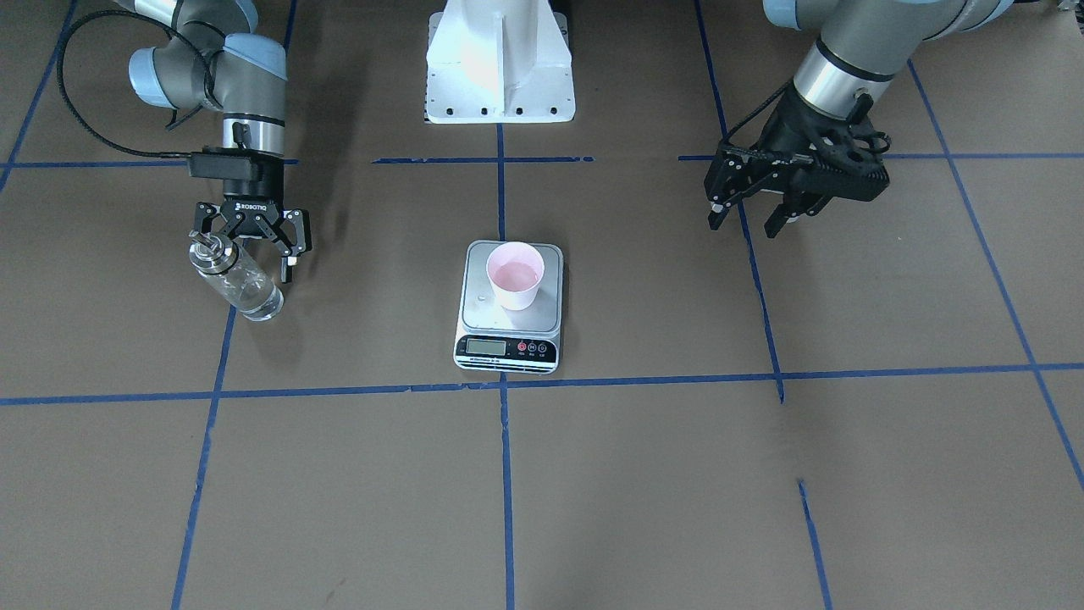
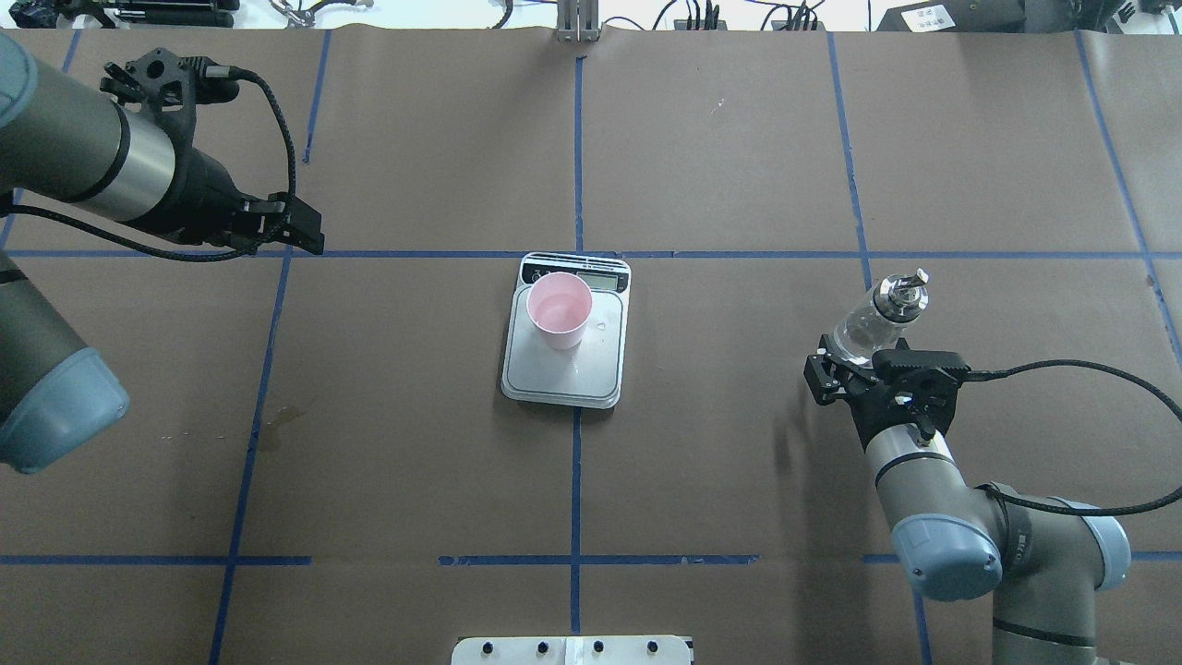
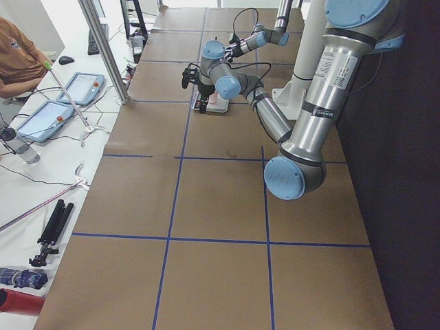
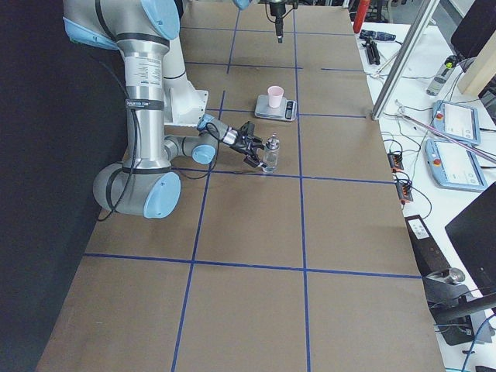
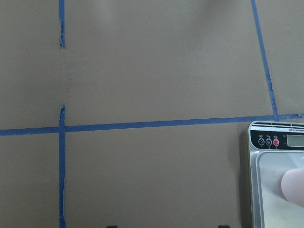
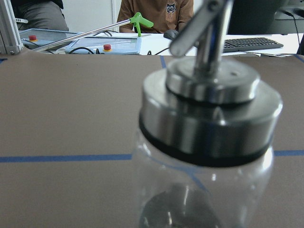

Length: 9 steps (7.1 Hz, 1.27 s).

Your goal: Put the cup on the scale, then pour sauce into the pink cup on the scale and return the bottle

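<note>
The pink cup (image 1: 515, 275) stands upright on the scale (image 1: 474, 318), toward the platform's back half, its pink inside showing; small drops lie on the platform beside it. Cup (image 5: 294, 187) and scale (image 5: 273, 142) also show at the left wrist view's right edge. The glass bottle (image 1: 241, 288), with a metal collar and spout, stands on the table at my right, holding a little clear sauce. My right gripper (image 1: 246, 254) is open, level with the bottle's body, jaws spread wider than it. The bottle fills the right wrist view (image 6: 209, 142). My left gripper (image 1: 752, 219) is open and empty, above the table, far from the scale.
The white robot pedestal (image 1: 500, 59) stands at the table's robot side. Blue tape lines grid the brown paper cover. A small stain (image 2: 286, 420) marks the paper at my left. Operators, tablets and cables lie beyond the far edge (image 4: 457, 124).
</note>
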Each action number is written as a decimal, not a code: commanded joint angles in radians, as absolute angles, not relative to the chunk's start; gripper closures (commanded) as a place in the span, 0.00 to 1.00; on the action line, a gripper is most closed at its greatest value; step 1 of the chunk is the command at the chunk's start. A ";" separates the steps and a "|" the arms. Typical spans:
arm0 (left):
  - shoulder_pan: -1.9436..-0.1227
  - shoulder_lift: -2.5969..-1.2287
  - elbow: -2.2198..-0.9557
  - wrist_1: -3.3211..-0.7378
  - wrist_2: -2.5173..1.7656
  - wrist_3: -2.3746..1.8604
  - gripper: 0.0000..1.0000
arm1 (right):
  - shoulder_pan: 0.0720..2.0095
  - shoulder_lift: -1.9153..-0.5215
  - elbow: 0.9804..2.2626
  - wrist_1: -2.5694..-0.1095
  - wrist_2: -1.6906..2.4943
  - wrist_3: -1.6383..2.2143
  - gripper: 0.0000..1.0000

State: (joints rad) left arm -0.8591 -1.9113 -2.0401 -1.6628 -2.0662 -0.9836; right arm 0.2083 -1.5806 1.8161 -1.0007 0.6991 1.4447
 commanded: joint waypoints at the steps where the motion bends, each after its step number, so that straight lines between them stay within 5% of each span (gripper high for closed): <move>1: -0.859 -1.911 -2.042 -1.663 -2.066 -0.985 0.23 | 0.146 -1.681 1.911 -1.000 0.689 1.451 0.00; 6: -0.861 -1.907 -2.040 -1.663 -2.066 -0.980 0.23 | 0.165 -1.992 1.968 -0.680 0.954 1.381 0.00; 9: -0.862 -1.803 -2.058 -1.686 -2.069 -0.925 0.23 | 0.596 -1.994 1.965 -0.672 1.414 1.026 0.00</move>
